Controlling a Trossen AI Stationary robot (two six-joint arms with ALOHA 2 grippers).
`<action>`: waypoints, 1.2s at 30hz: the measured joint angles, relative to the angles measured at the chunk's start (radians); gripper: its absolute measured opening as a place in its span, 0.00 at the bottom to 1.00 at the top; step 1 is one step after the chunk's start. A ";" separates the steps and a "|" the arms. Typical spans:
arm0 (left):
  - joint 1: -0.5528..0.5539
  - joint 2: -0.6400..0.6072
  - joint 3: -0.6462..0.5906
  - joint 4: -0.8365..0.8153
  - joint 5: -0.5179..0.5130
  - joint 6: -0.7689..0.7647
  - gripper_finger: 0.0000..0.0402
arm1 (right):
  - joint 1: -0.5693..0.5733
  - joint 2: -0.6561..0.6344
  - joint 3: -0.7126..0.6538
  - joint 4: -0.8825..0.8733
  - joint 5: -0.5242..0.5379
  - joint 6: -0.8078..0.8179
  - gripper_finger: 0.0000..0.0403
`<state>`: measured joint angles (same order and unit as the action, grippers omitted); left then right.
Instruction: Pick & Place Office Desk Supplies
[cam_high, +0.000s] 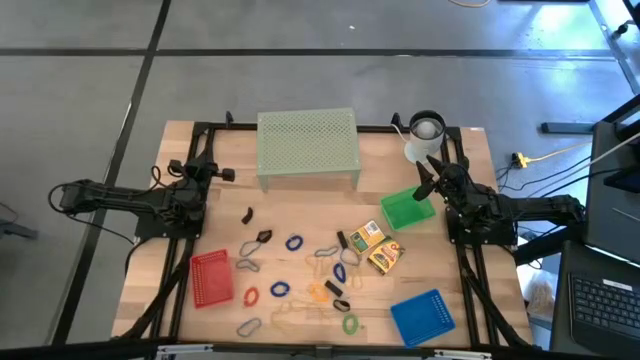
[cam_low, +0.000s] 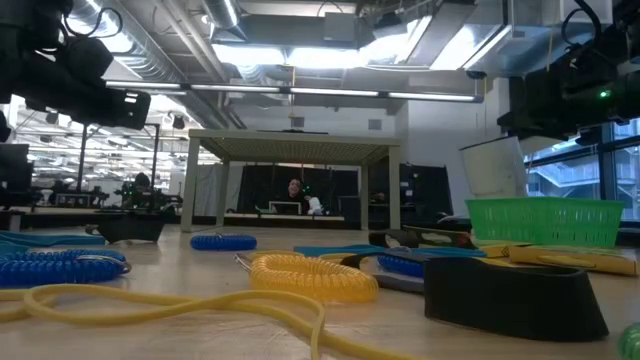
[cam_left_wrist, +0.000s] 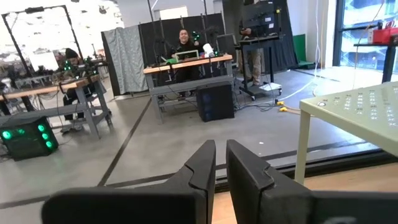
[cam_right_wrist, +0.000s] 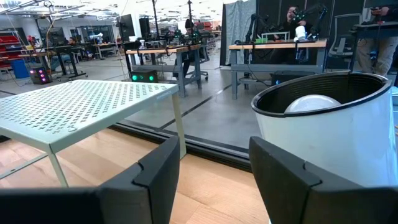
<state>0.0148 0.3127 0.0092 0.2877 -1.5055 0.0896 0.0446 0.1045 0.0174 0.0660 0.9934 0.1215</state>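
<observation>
The supplies lie loose on the wooden table between the arms: blue rings (cam_high: 293, 243), a red ring (cam_high: 251, 296), a green ring (cam_high: 350, 323), orange rings (cam_high: 318, 291), black and silvery clips (cam_high: 263, 238), and two yellow boxes (cam_high: 367, 238) (cam_high: 386, 258). The low view shows a yellow coil ring (cam_low: 310, 275) and a black clip (cam_low: 510, 295) up close. My left gripper (cam_high: 224, 173) (cam_left_wrist: 221, 167) hovers shut by the table's left edge, holding nothing. My right gripper (cam_high: 432, 166) (cam_right_wrist: 214, 168) is open above the green tray, pointing at a white lamp.
A pale green mesh riser (cam_high: 307, 145) stands at the far edge. A red tray (cam_high: 211, 278) lies near left, a blue tray (cam_high: 422, 317) near right, and a green tray (cam_high: 407, 210) under the right gripper. The white lamp (cam_high: 425, 135) (cam_right_wrist: 329, 137) stands at the far right corner. People sit beyond the table.
</observation>
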 joint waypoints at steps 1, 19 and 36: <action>0.000 0.000 0.000 0.000 0.000 -0.021 0.08 | 0.000 0.000 0.000 0.000 0.000 0.000 0.48; 0.000 0.000 0.000 0.001 0.139 -0.208 0.08 | 0.000 0.000 0.000 0.001 -0.050 0.126 0.48; 0.000 0.000 0.000 0.070 0.741 -0.211 0.08 | 0.000 0.000 0.000 0.001 -0.097 0.176 0.48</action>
<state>0.0147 0.3130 0.0093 0.3579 -0.7645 -0.1211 0.0447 0.1047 0.0174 0.0666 0.8963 0.2976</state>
